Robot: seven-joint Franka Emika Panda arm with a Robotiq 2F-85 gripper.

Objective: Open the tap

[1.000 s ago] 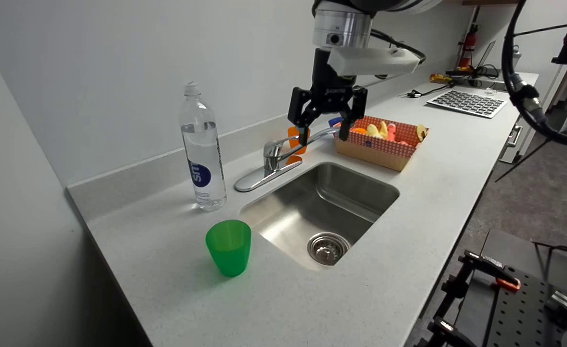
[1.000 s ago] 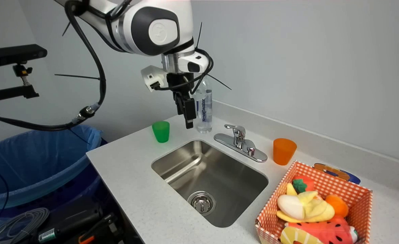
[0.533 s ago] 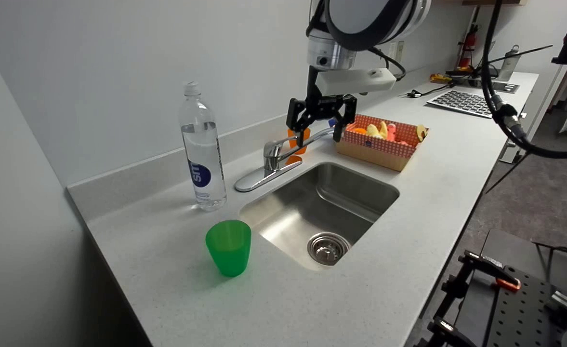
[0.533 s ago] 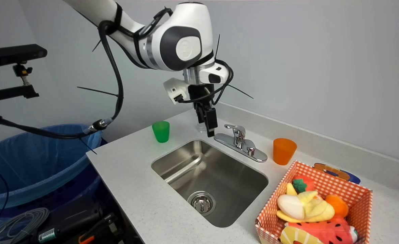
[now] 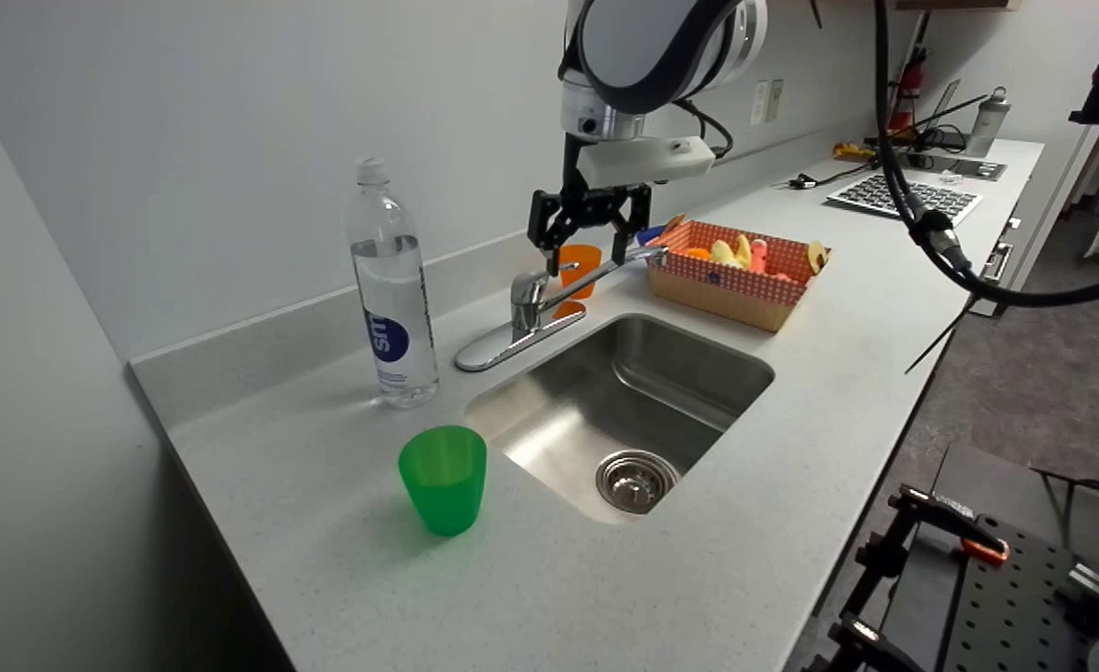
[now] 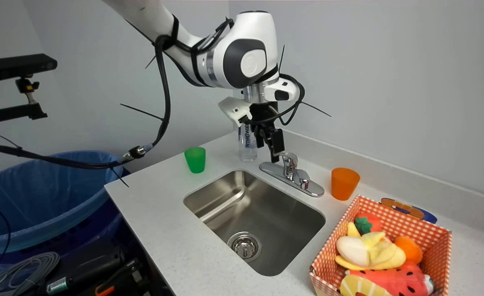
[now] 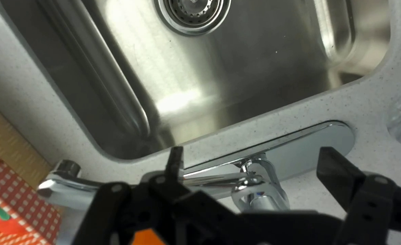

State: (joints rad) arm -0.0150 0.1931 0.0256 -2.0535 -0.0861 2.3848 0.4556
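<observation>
The gripper (image 5: 586, 259) points downward over the tap (image 5: 524, 303), near the back edge of a pale counter (image 5: 549, 588); its jaws are released and spread wide. In the wrist view the fingers (image 7: 340, 177) appear to either side of the tap's chrome body; whether either one touches the lever (image 6: 289, 156) cannot be told. The tap stands between the sink (image 6: 283, 230) and the counter's back edge, its spout (image 5: 594, 277) running roughly parallel to that edge toward a checked basket (image 5: 717, 301). The basket, which holds toy fruit (image 6: 394, 257), lies on the side of the sink away from the counter's end edge. An orange cup (image 6: 344, 183) stands by the back edge, between tap and basket. A clear bottle (image 5: 395, 327) stands upright near the corner where the back edge meets the end edge. A green cup (image 5: 443, 481), also upright, stands between the sink and the end edge, nearer the front edge than the bottle.
</observation>
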